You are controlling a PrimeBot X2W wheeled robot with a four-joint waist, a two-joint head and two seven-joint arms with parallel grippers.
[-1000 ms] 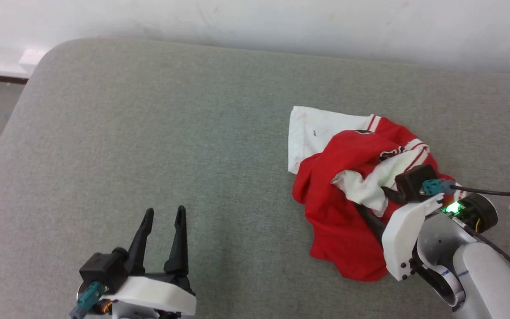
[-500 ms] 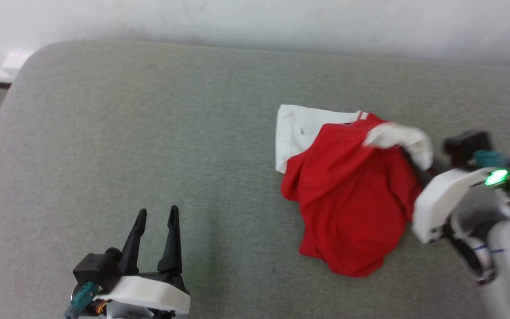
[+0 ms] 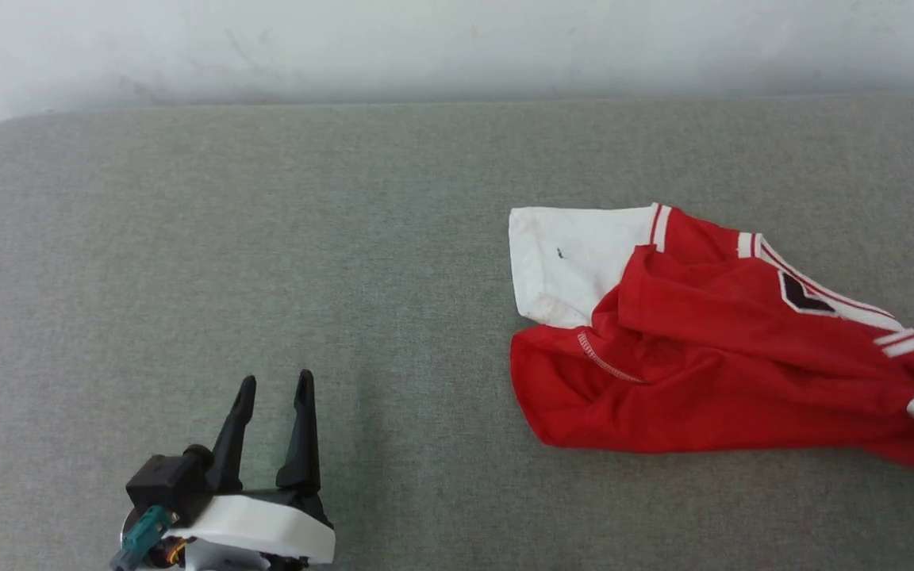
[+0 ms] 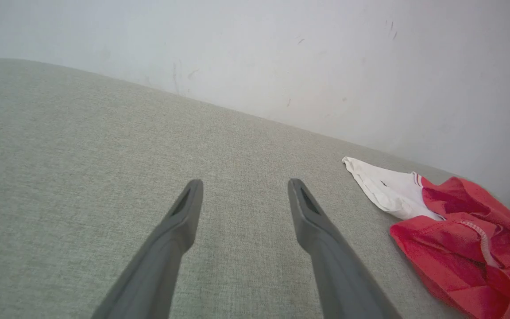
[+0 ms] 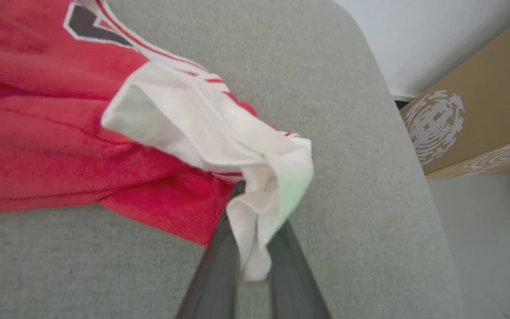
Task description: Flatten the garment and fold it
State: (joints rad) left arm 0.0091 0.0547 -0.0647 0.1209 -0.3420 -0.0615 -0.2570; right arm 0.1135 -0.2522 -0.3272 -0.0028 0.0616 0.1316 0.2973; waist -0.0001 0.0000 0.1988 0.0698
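1. A red shirt point(image 3: 703, 381) with white sleeves lies crumpled on the right part of a grey padded surface point(image 3: 266, 238). Its body is folded over itself, and it stretches toward the right edge of the head view.
2. The right gripper point(image 5: 255, 212) has its two fingers pressed together on a bunched white sleeve point(image 5: 219, 133), close to the rounded end of the surface.
3. The left gripper point(image 3: 273, 385) rests well apart from the shirt, with its fingers spread and nothing between them.
4. Risk: the pinch looks to take in only a thin bunch of sleeve, so the cloth could slip free under a harder pull.
5. Risk: nothing pins the far white sleeve point(image 3: 576, 262). A pull to the right would likely drag the whole shirt instead of spreading it.
6. Risk: the held end is near the end of the surface, so further pulling could carry cloth over the side toward the floor point(image 5: 481, 248).
7. Risk: the turned-up hem and overlapping layers could stay trapped, leaving creases under any fold.
8. Count: one shirt, two white sleeves, two grippers and one padded surface.
9. Count, further out: one pale wall point(image 3: 425, 47) behind the surface and one cardboard box point(image 5: 472, 110) on the floor beside it.
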